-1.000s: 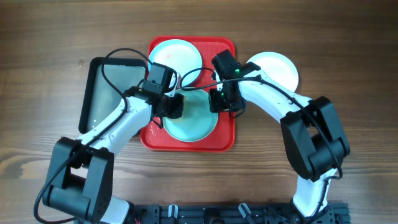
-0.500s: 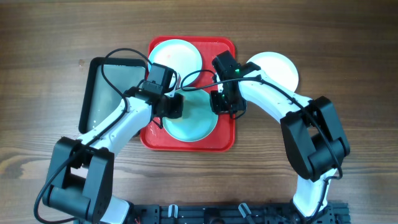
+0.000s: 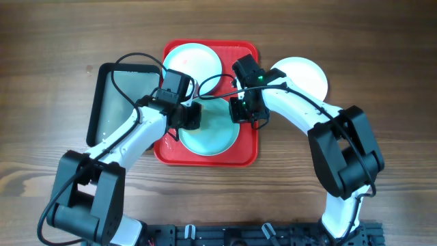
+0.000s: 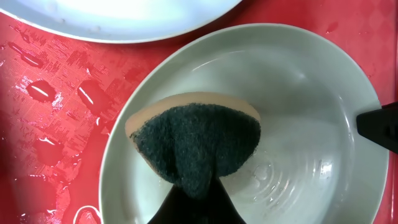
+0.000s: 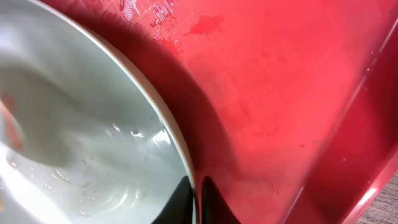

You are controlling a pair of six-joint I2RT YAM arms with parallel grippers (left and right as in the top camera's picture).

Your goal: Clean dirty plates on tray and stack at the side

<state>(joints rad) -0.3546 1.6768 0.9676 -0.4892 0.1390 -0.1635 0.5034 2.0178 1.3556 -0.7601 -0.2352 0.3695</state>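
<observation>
A light teal plate [image 3: 210,135] lies on the red tray [image 3: 242,154], wet inside. My left gripper [image 3: 190,116] is shut on a sponge [image 4: 196,140], dark scouring side up, pressed on the plate [image 4: 298,99]. My right gripper [image 3: 240,111] is shut on the plate's right rim [image 5: 177,140], one finger inside and one outside. A second plate [image 3: 193,60], white with a pale teal rim, lies at the tray's back left and shows in the left wrist view [image 4: 124,15]. A third white plate [image 3: 300,74] lies on the table right of the tray.
A black-rimmed grey tray [image 3: 113,102] lies left of the red tray, under my left arm. Water drops lie on the red tray floor [image 4: 56,93]. The red tray's raised rim [image 5: 373,137] stands just right of my right fingers.
</observation>
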